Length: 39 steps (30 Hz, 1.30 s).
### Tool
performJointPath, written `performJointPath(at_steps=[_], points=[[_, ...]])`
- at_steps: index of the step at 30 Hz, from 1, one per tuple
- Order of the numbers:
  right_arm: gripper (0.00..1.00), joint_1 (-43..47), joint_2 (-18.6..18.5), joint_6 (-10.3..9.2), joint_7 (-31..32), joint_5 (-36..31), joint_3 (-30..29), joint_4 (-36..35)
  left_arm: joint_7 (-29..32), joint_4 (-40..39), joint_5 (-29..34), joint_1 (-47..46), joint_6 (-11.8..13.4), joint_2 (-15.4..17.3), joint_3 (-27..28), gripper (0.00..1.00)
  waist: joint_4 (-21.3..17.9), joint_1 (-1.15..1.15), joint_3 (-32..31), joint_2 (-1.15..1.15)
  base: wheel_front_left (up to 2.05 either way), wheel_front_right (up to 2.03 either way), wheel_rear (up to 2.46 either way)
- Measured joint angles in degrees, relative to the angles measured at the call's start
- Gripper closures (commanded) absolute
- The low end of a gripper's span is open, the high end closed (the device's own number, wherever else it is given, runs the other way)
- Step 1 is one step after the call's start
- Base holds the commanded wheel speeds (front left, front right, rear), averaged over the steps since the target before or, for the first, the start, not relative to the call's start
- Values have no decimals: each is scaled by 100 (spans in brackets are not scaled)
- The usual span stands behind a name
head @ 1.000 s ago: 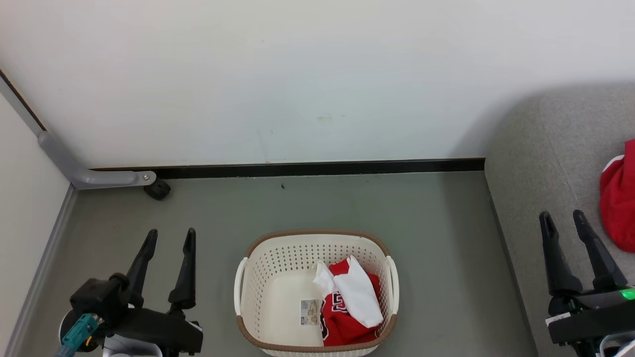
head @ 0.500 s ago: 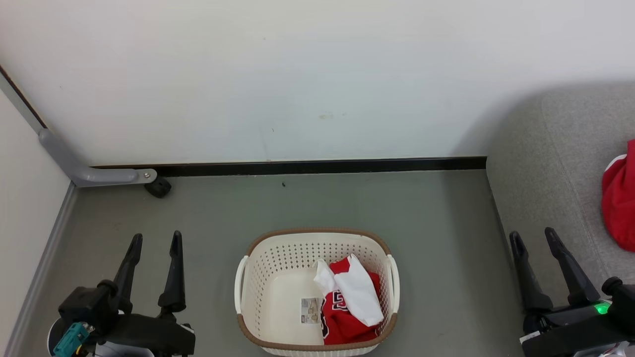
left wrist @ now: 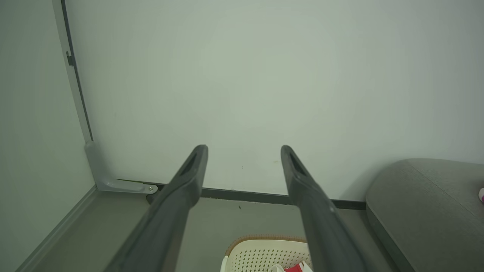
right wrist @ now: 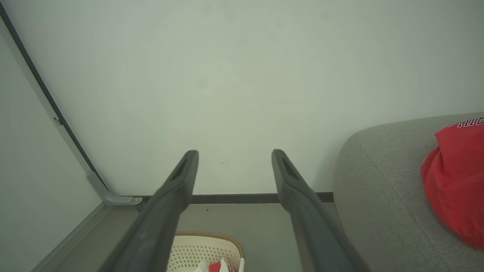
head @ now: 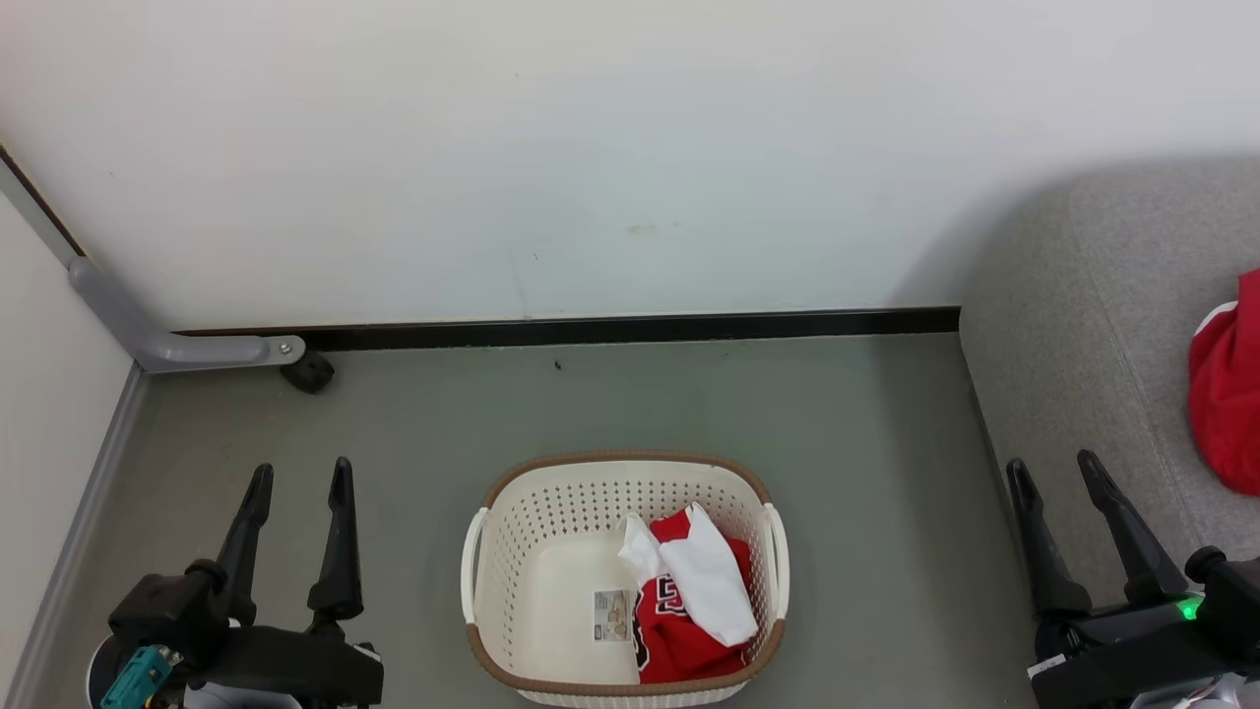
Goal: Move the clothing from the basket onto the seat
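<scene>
The cream basket (head: 512, 576) with a brown rim stands on the grey floor at bottom centre. In its right half lies crumpled red and white clothing (head: 694, 601). Another red garment (head: 1226, 394) rests on the grey seat (head: 1073, 325) at the right edge, also seen as the red garment (right wrist: 455, 181) on the seat (right wrist: 382, 189) in the right wrist view. My left gripper (head: 300, 478) stands open at the lower left, well left of the basket. My right gripper (head: 1051, 468) is open at the lower right, over the seat's left edge. Both are empty.
A white wall with a black baseboard (head: 630, 330) runs behind the basket. A grey metal bracket (head: 167, 340) with a small black caster (head: 307, 372) sits in the left corner. The basket rim (left wrist: 264, 241) shows low in the left wrist view.
Both grippers have moved only a little in the head view. The right one moved left, away from the red garment on the seat. The clothing in the basket has not moved.
</scene>
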Motion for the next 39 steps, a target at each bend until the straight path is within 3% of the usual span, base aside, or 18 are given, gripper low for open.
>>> performJointPath(at_steps=[20, 39], points=[[0, -108, 168, 40, 0, -319, -74, 65, 0, -166, 182, 141, -11, -38, 166, 0, -176, 0, 157, 0, 0, 0, 0], [0, -552, 249, 12, 0, -531, -204, -115, -1, -402, 263, -149, -215, -54, 212, 0, -456, 0, 885, 0, 0, 0, 0]])
